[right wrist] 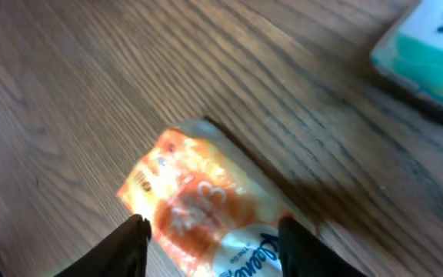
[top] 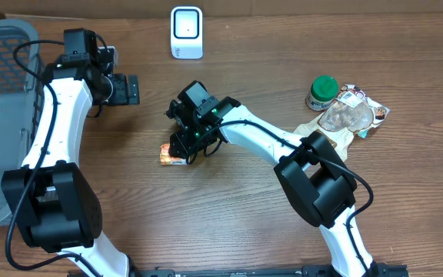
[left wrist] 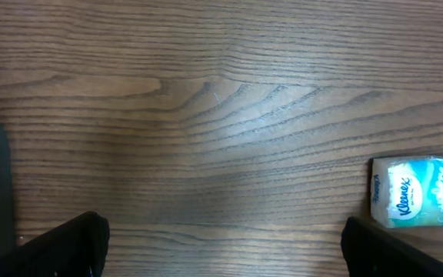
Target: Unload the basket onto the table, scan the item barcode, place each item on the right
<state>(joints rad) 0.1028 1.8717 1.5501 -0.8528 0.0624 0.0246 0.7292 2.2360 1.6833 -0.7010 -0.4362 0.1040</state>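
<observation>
Right claw [right wrist: 214,228]: half-spread astride orange packet [right wrist: 198,192], centre frame; grip unclear.
Left claw [top: 131,89]: wide, empty, upper left.
Next, I'd judge: pinch squarely, show its code to scanner [top: 186,32], top centre.

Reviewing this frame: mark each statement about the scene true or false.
1. The white scanner stands on the table, apart from both grippers. True.
2. The orange packet lies on the scanner. False: it lies on the table, between the fingers of the right gripper.
3. The left gripper is open and empty. True.
4. The green-lidded jar is in the left gripper. False: it stands on the table beside the clear bag.
</observation>
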